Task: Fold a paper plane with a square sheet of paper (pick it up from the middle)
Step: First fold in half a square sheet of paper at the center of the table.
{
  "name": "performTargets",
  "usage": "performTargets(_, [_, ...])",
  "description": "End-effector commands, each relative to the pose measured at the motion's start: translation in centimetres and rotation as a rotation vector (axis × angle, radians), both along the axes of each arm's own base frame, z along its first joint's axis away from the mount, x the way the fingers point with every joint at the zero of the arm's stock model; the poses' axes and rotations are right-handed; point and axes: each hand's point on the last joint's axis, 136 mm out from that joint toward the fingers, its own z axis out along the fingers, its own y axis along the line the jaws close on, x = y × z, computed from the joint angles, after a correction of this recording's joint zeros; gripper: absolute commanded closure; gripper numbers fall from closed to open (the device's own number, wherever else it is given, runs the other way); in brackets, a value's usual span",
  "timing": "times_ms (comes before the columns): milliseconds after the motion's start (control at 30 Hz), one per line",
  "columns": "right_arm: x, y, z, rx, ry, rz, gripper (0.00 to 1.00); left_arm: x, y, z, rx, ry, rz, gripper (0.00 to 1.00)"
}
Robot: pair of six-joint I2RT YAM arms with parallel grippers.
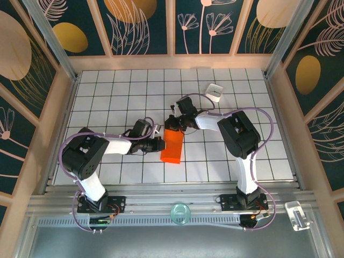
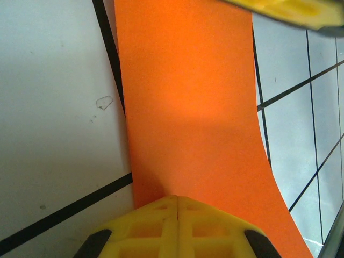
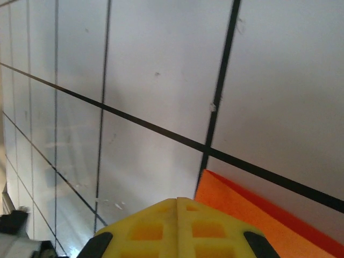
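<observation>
The sheet of paper (image 1: 172,146) lies flat near the middle of the tabletop (image 1: 107,91), a little toward the near edge. It is a narrow strip, so I judge only the first halving fold done, with nose and wings left. The left end effector (image 1: 160,144), fingers pressed together, touches its left edge. The right end effector (image 1: 173,124), also closed, sits at its far end. The left one seems to pinch the paper; I cannot tell whether the right one does.
</observation>
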Motion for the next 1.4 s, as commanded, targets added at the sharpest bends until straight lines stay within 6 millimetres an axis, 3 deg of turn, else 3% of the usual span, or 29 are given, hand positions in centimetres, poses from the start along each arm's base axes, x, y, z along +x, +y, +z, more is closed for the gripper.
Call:
performTargets(0, [-0.4, 1.1, -0.4, 0.024, 0.015, 0.021, 1.0, -6.4, 5.4, -6.6, 0.259, 0.283, 0.034, 1.0])
performTargets(267, [-0.6, -0.7, -3.7, -0.081, 0.043, -0.003, 1.0, -5.6, 4.7, -5.3, 0.228, 0.26, 0.032, 1.0])
performTargets(367, [-1.1, -1.7, -4.9, -0.13, 0.046, -0.004, 1.0, -4.4, 3.7, -3.3, 0.185, 0.227, 0.039, 0.92])
performTargets(500, [-1.5, -2.8, -6.1, -0.163, 0.054, -0.007, 1.0, -1.9, 2.2, 1.3, 0.112, 0.125, 0.054, 0.77])
performTargets(567, [-1.7, -3.2, -6.3, -0.172, 0.055, -0.006, 1.0, -0.8, 1.6, 3.1, 0.068, 0.086, 0.065, 0.73])
performTargets(667, [-1.8, -3.4, -6.6, -0.178, 0.055, -0.007, 1.0, 0.3, 0.9, 4.4, 0.027, 0.056, 0.079, 0.73])
performTargets(967, [-2.0, -3.4, -6.7, -0.169, 0.061, -0.012, 1.0, 4.0, -0.6, 3.8, -0.008, 0.031, 0.102, 1.0])
performTargets(1200, [-1.9, -3.4, -6.7, -0.173, 0.057, -0.012, 1.0, 5.5, -0.8, 1.6, 0.026, 0.045, 0.098, 1.0])
performTargets(1367, [-1.9, -3.6, -7.0, -0.188, 0.056, -0.013, 1.0, 4.4, -0.3, -0.2, 0.041, 0.09, 0.083, 1.0])
